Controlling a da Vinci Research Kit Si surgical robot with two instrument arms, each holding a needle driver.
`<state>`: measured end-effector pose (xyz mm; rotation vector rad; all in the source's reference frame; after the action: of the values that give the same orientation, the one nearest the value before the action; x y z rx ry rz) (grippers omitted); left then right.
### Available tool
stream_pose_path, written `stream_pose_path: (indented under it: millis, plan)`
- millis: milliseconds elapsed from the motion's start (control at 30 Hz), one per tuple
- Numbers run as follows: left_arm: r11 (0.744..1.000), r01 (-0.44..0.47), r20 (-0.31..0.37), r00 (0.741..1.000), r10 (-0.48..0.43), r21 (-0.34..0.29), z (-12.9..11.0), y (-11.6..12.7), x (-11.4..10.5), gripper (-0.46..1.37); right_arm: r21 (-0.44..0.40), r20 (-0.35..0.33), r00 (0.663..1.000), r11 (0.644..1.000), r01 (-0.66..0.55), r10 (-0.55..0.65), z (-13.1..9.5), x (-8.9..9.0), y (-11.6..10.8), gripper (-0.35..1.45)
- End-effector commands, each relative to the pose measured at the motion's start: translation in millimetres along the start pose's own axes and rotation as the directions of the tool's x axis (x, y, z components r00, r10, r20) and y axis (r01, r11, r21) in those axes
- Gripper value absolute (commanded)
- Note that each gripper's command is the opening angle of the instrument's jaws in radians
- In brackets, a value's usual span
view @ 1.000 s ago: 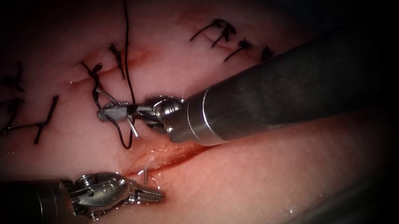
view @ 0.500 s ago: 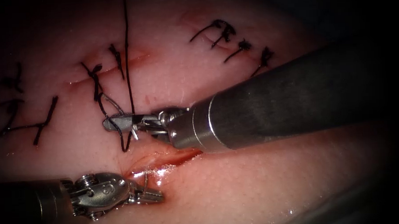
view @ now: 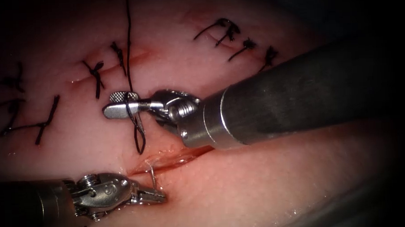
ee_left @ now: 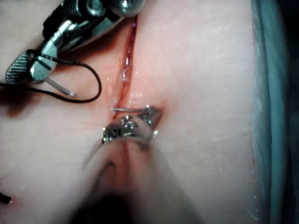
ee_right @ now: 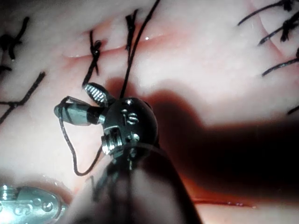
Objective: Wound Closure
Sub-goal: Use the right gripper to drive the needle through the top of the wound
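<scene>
Right claw (view: 114, 104): you are holding its jaws apart. The black thread (view: 129, 48) is draping over the lower jaw and hanging as a loop toward the cut (view: 177, 157).
Needle (ee_left: 60, 87): a short silver stretch is showing just under your right claw, beside the loop and clear of the tissue (view: 259, 192). Whether the jaws are pinching it cannot be told.
Left claw (view: 158, 198): it is sitting low at the cut's left end, jaws looking closed on a thin silver strand (view: 151, 176) that is rising from the cut's lip. Whether that strand is metal or thread cannot be told.
Risk: with the jaws parted, the loop is likely to slide off the lower jaw if you tilt the wrist. Any tug on the upward thread could snag the finished stitches (view: 95, 77) just beside it. A pull from your left claw could be tearing the cut's lip.
Room: the right shaft (view: 292, 97) is crowding the cut's right part. Open tissue is lying below the cut and toward the picture's right, while stitches are hemming you in above and to the left.
</scene>
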<state>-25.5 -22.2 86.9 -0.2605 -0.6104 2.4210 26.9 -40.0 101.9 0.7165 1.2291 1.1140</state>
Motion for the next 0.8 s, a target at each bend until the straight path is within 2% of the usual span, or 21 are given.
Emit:
stream_pose_path:
  millis: [33,67,100,167,200,233,300,367,400,467,500,567,667,767,800]
  plan:
    - [1.000,-0.005,0.000,1.000,0.005,-0.001,1.8,-0.1,0.5,-0.06,0.004,0.007,0.999,0.999,0.037,-0.037,-0.6,0.4,0.5,0.20]
    - [1.000,-0.005,0.000,1.000,0.005,-0.001,1.8,-0.1,0.5,-0.05,0.009,0.010,0.999,0.999,0.041,-0.042,-0.8,0.5,0.6,0.17]
    - [1.000,-0.005,0.000,1.000,0.005,-0.001,1.8,-0.1,0.5,-0.05,0.025,0.020,0.997,0.997,0.074,-0.075,-1.1,0.8,0.8,0.05]
    - [1.000,-0.005,0.000,1.000,0.005,-0.001,1.8,-0.1,0.5,-0.05,0.041,0.029,0.993,0.992,0.117,-0.118,-1.9,1.5,1.2,0.22]
    - [1.000,-0.005,0.000,1.000,0.005,-0.001,1.8,-0.1,0.5,-0.05,0.044,0.030,0.990,0.989,0.139,-0.141,-2.2,1.7,1.3,0.44]
    - [1.000,-0.005,0.000,1.000,0.005,-0.001,1.8,-0.1,0.5,-0.05,0.061,0.036,0.982,0.981,0.183,-0.186,-2.6,1.8,1.2,0.43]
    - [1.000,-0.005,0.000,1.000,0.005,-0.001,1.8,-0.1,0.5,-0.04,0.094,0.048,0.977,0.975,0.203,-0.208,-2.8,1.9,1.1,0.26]
    - [1.000,-0.005,0.000,1.000,0.005,-0.001,1.8,-0.1,0.5,-0.04,0.135,0.056,0.962,0.957,0.257,-0.267,-2.8,1.8,0.8,0.23]
    - [1.000,-0.005,0.000,1.000,0.005,-0.001,1.8,-0.1,0.5,-0.04,0.146,0.057,0.957,0.951,0.274,-0.284,-2.7,1.7,0.7,0.28]
    - [1.000,-0.005,0.000,1.000,0.005,-0.001,1.8,-0.1,0.5,-0.04,0.168,0.055,0.939,0.931,0.325,-0.338,-2.5,1.5,0.2,0.18]
    - [1.000,-0.005,0.000,1.000,0.005,-0.001,1.8,-0.1,0.5,-0.04,0.179,0.056,0.935,0.925,0.336,-0.351,-2.5,1.4,-0.1,-0.35]
    - [1.000,-0.005,0.000,1.000,0.005,-0.001,1.8,-0.1,0.5,-0.04,0.187,0.062,0.933,0.922,0.339,-0.356,-2.2,1.5,-0.7,-0.35]
    - [1.000,-0.005,0.000,1.000,0.005,-0.001,1.8,0.0,0.5,-0.03,0.194,0.054,0.906,0.895,0.402,-0.419,-1.7,1.5,-1.1,-0.35]
    - [1.000,-0.005,0.000,1.000,0.005,-0.001,1.8,0.0,0.5,-0.04,0.194,0.069,0.899,0.889,0.414,-0.433,-1.3,1.1,-1.4,0.12]
    - [1.000,-0.005,0.000,1.000,0.005,-0.001,1.8,0.0,0.5,-0.04,0.197,0.070,0.893,0.883,0.425,-0.445,-1.2,0.9,-1.4,0.47]
